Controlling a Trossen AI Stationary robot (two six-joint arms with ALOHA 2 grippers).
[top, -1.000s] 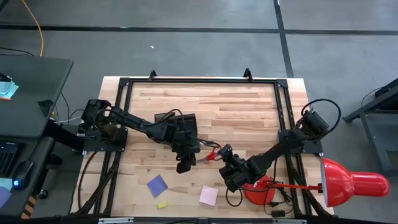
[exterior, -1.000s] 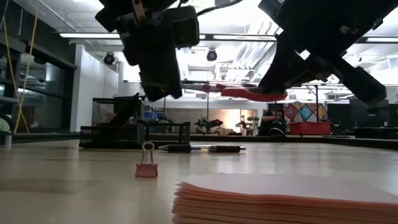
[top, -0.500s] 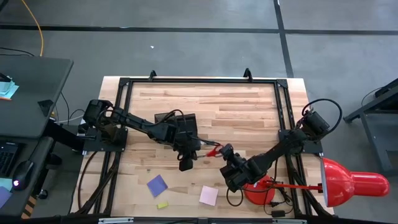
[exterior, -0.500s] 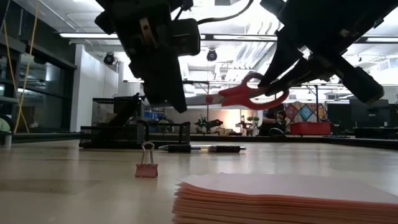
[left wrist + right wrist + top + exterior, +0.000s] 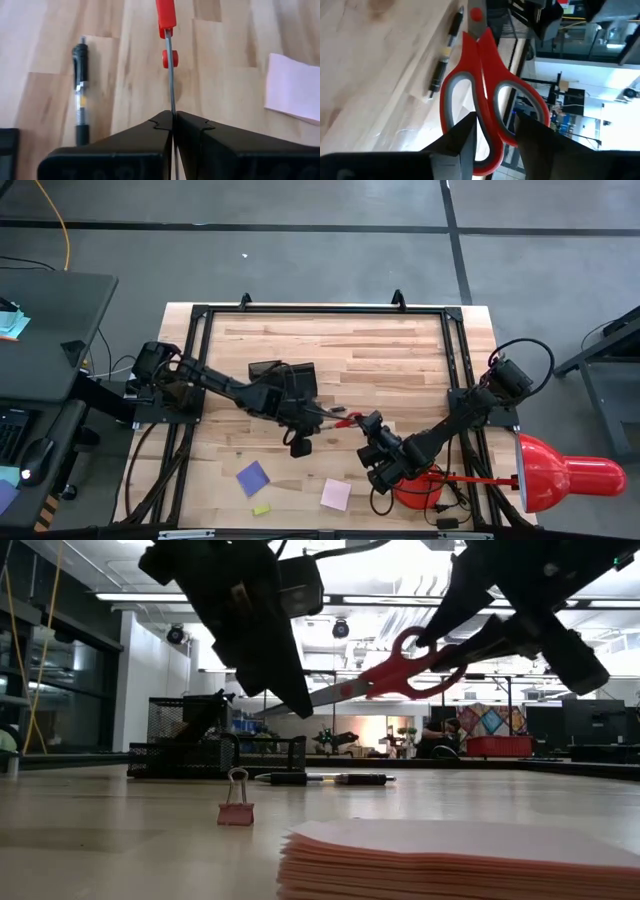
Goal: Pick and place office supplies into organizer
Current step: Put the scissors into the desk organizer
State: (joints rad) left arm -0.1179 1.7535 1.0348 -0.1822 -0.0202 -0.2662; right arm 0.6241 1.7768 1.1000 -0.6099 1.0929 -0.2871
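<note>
Pinching the scissors (image 5: 170, 75) blade, left gripper (image 5: 174, 120) jaws closed, right gripper (image 5: 492, 125) jaws parted around the handles

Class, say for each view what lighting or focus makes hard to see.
Low view: bright ceiling lights silhouette both arms; the pink note pad up close is soft. Left wrist view: the left gripper looks dark. Right wrist view: the scissors fill the frame before bright windows.

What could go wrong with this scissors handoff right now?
1. The left gripper is shut only on the thin blades of the scissors, which hang tilted above the table; they could pivot or slip.
2. The right gripper has opened but its fingers still straddle the handles, so pulling away might snag them.
3. A drop could hit the pen below.
</note>
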